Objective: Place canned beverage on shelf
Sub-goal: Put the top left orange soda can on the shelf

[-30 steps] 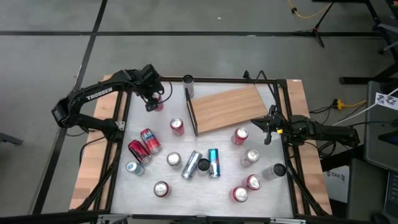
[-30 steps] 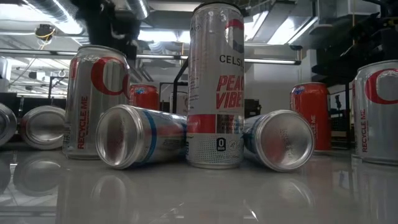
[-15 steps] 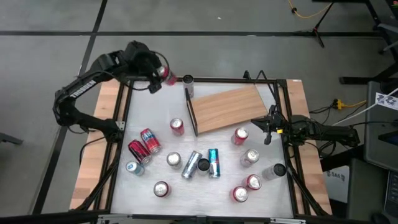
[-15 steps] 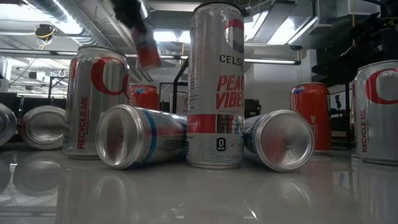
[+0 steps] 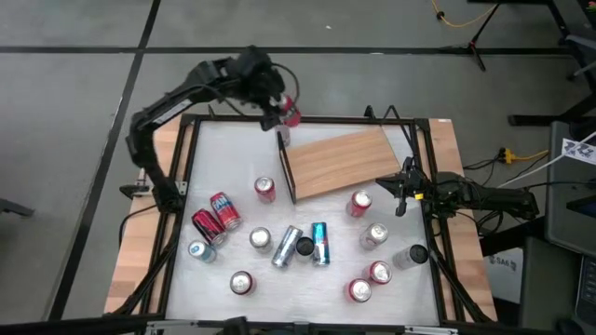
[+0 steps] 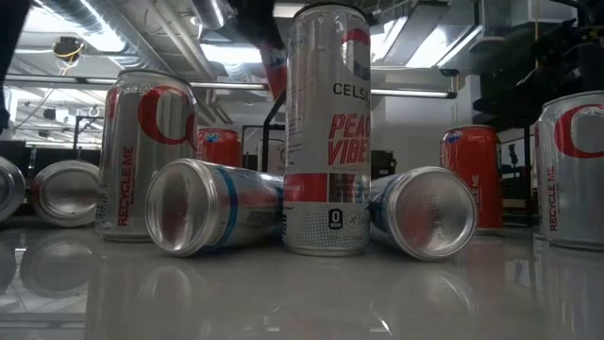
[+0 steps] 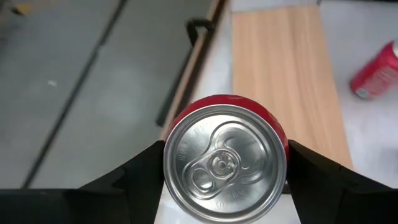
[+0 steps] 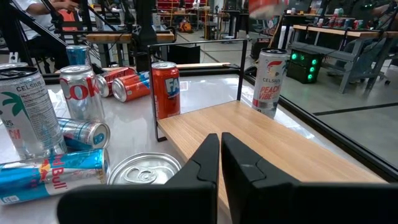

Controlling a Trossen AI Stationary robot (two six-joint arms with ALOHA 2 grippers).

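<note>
table (image 5: 233, 154): white top, edged by a dark frame; many cans are stood or laid on it.

shelf (image 5: 340, 163): light wood-grain board, laid flat on the table's far half; a dark upright rail (image 5: 287, 172) is fixed along its left short edge.

left gripper (image 5: 279, 107): raised above the shelf's far-left corner; its jaws are clamped on a red can (image 5: 290, 111) (image 7: 225, 165), silver top towards the wrist camera.

right gripper (image 5: 401, 194): rested at the shelf's right edge; its jaws are pressed together with nothing between.

tall silver can (image 5: 282, 126) (image 8: 268, 81): stood upright just beyond the shelf's far-left corner, beneath the held can.

red can by the rail (image 5: 265, 190) (image 8: 165, 90): upright, just left of the shelf.
</note>
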